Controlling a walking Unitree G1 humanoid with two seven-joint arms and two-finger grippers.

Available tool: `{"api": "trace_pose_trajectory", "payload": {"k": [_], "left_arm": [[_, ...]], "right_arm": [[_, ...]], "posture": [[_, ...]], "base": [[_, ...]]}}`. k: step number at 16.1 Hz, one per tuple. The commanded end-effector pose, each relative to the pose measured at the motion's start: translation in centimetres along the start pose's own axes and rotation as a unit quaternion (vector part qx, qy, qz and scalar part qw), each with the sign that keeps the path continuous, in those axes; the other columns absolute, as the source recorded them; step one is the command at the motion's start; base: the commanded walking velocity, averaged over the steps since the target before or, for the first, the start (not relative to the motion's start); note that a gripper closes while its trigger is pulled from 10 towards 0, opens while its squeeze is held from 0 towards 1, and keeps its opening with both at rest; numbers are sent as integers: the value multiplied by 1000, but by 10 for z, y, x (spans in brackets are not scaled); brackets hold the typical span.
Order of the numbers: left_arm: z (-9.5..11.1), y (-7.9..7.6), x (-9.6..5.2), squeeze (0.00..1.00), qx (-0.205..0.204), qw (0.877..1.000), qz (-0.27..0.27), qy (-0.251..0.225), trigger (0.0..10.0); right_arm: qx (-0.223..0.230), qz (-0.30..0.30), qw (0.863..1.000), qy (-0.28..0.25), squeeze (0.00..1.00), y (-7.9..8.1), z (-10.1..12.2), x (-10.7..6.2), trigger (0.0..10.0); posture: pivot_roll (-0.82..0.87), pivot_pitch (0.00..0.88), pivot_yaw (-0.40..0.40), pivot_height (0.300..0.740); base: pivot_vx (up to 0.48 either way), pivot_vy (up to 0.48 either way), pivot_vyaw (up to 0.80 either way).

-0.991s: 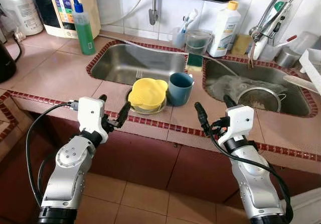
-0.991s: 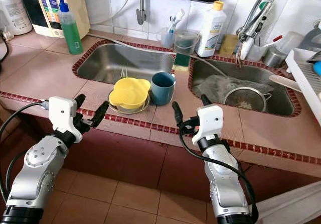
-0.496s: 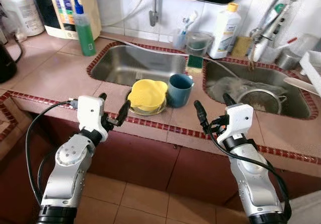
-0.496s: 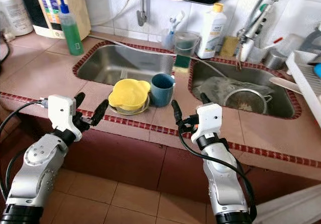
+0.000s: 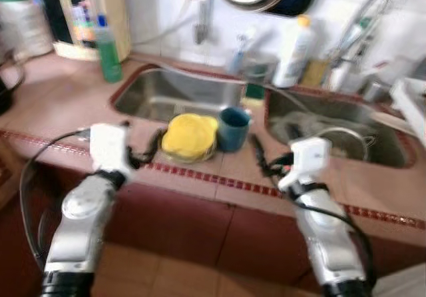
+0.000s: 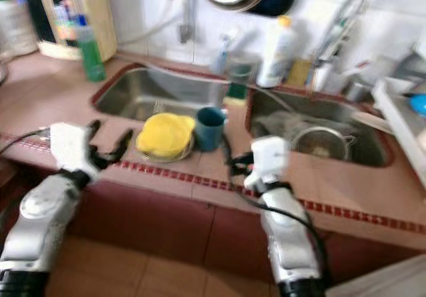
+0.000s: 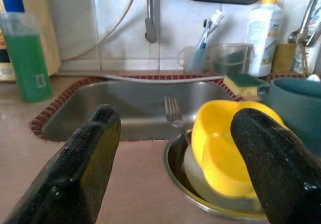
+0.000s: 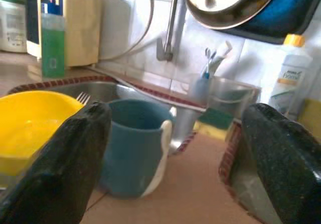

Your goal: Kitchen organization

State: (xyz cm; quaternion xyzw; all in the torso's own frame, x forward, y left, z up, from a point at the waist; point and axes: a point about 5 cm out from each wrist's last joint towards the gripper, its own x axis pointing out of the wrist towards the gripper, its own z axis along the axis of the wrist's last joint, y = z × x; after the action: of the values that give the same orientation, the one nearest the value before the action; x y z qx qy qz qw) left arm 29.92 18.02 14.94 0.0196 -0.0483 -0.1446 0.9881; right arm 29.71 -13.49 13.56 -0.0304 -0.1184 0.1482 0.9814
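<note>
A yellow bowl [image 5: 190, 136] sits in a shallow metal dish [image 7: 200, 196] on the counter's front strip, just before the left sink. A teal mug [image 5: 233, 128] stands touching its right side. A fork [image 7: 172, 108] leans up behind the bowl. My left gripper [image 5: 143, 142] is open at the counter edge, just left of the bowl, with nothing between its fingers. My right gripper [image 5: 273, 154] is open too, a little right of the mug and pointing at it. The right wrist view has the mug [image 8: 135, 143] close ahead between the fingers [image 8: 65, 174].
Two steel sinks are set into the tiled counter; the right sink [image 5: 386, 147] holds a strainer [image 5: 341, 139]. A green soap bottle [image 5: 106, 40], a white bottle [image 5: 287, 47], a sponge [image 5: 253, 92] and a faucet line the back. A dish rack [image 5: 409, 97] stands far right.
The head views have blurred and shifted a little, so the camera has moved. Both grippers remain open in about the same places beside the bowl and mug.
</note>
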Motion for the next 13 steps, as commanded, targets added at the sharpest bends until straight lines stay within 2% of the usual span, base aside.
{"api": "trace_pose_trajectory", "payload": {"k": [1,7,9,11,13], "left_arm": [[3,-10,5,0,-5,1000,-19,-7,10000],[4,-11,5,0,-4,1000,-22,-7,10000],[1,-14,6,0,-9,1000,-20,10,10000],[-3,-19,9,0,-11,998,-28,46,10000],[2,-22,12,0,-11,998,-45,37,10000]], "right_arm": [[-9,-18,1000,-1,0,-13,2,-4,10000],[-6,-15,1000,1,0,-11,0,-4,10000],[-4,-10,1000,6,0,-9,-2,-6,10000],[1,-6,1000,9,0,-7,-3,-8,10000],[5,-12,1000,8,0,-6,-3,-10,10000]], "posture": [[-17,0,-51,732],[-17,0,-50,732],[-16,0,-48,732],[-22,0,-43,732],[-32,0,-29,732]], "base": [[304,0,0],[303,0,0],[0,0,0],[0,0,0],[0,0,0]]}}
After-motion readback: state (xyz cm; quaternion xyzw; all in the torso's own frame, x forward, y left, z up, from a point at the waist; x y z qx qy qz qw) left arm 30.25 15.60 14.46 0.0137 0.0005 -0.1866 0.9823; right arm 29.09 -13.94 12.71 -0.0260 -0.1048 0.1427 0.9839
